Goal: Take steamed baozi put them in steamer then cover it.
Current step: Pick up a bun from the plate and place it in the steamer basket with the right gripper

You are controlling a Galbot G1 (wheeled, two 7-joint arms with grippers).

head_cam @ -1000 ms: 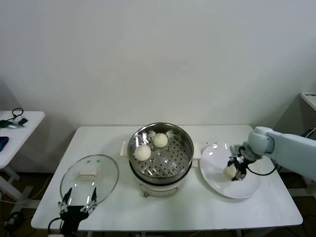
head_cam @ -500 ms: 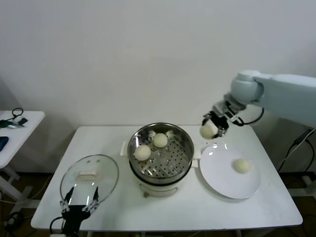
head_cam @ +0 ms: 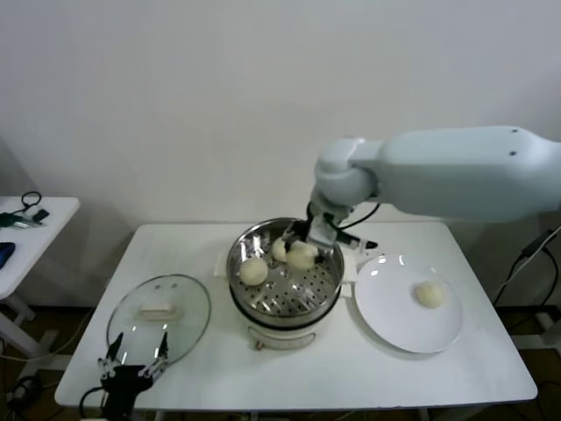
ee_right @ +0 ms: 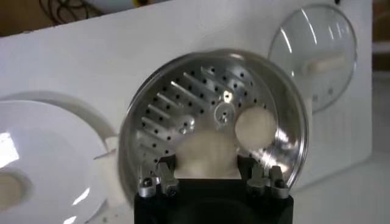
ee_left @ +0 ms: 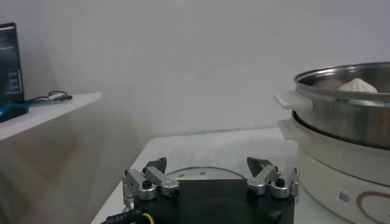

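The steel steamer (head_cam: 302, 294) stands mid-table on its white base. Two baozi lie in it, one at its left (head_cam: 254, 271) and one at the back (head_cam: 280, 248). My right gripper (head_cam: 304, 248) hangs over the basket, shut on a third baozi (head_cam: 302, 256). In the right wrist view that baozi (ee_right: 206, 153) fills the gripper (ee_right: 207, 169), with another baozi (ee_right: 256, 126) on the perforated floor (ee_right: 177, 103). One more baozi (head_cam: 429, 294) rests on the white plate (head_cam: 394, 311). The glass cover (head_cam: 159, 316) lies flat at front left. My left gripper (head_cam: 136, 364) is parked open by it.
The table's front edge runs just below the cover and plate. A small side table (head_cam: 35, 224) with cables stands off to the left. In the left wrist view the steamer (ee_left: 347, 109) rises beside the open left gripper (ee_left: 208, 165).
My right gripper lifted a baozi off the plate, carried it up and leftward, and now holds it over the steamer. One baozi stays on the plate. The left arm has barely moved.
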